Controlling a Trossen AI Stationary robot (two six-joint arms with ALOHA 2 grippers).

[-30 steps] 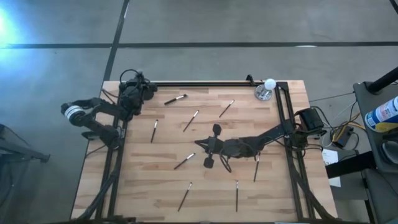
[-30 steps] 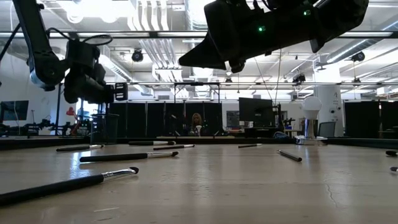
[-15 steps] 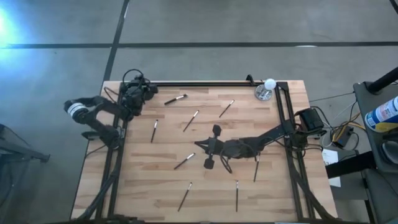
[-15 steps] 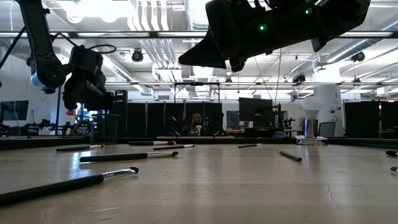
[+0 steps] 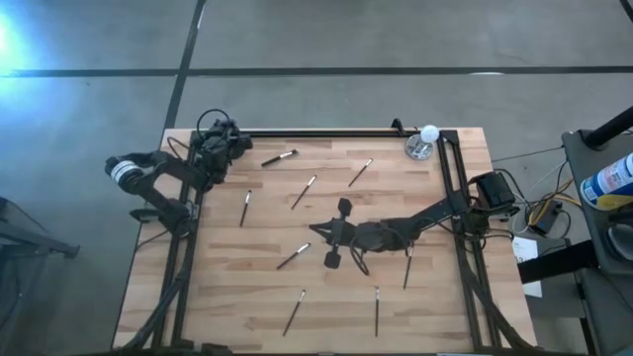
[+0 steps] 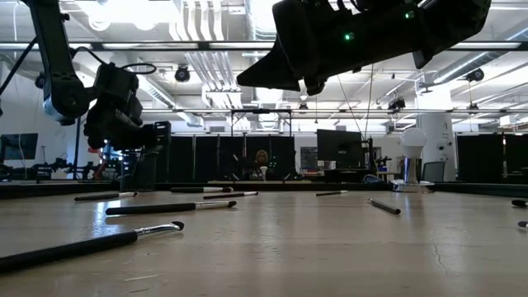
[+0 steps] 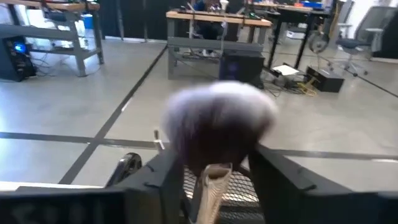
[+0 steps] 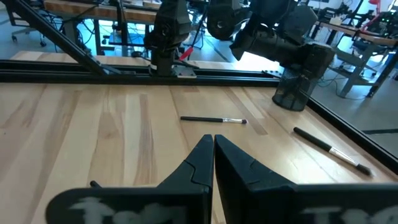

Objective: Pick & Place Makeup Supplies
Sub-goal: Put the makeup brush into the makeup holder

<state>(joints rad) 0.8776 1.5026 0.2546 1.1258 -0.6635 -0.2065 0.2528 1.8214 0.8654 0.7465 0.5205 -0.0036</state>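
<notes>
My left gripper point(image 5: 220, 139) hangs over the table's far left corner, above the small black mesh cup point(image 8: 291, 93). In the left wrist view my left gripper point(image 7: 216, 155) is open. A fluffy dark-headed brush point(image 7: 217, 124) stands head up between the fingers, with a gap on either side of its ferrule point(image 7: 212, 183). My right gripper point(image 5: 341, 233) hovers shut over the table's middle; its fingers point(image 8: 213, 151) hold nothing. Several thin makeup brushes lie flat on the wood, such as one point(image 5: 280, 157) at the far left and one point(image 5: 304, 192) near the middle.
A white ball on a silver base point(image 5: 423, 143) stands at the far right corner. More brushes lie near the front edge point(image 5: 294, 311), point(image 5: 376, 309) and beside the right arm point(image 5: 406, 269). Black rails point(image 5: 326, 133) frame the table's far edge and sides.
My left gripper has sunk slightly over the black cup. My right arm has kept still.
</notes>
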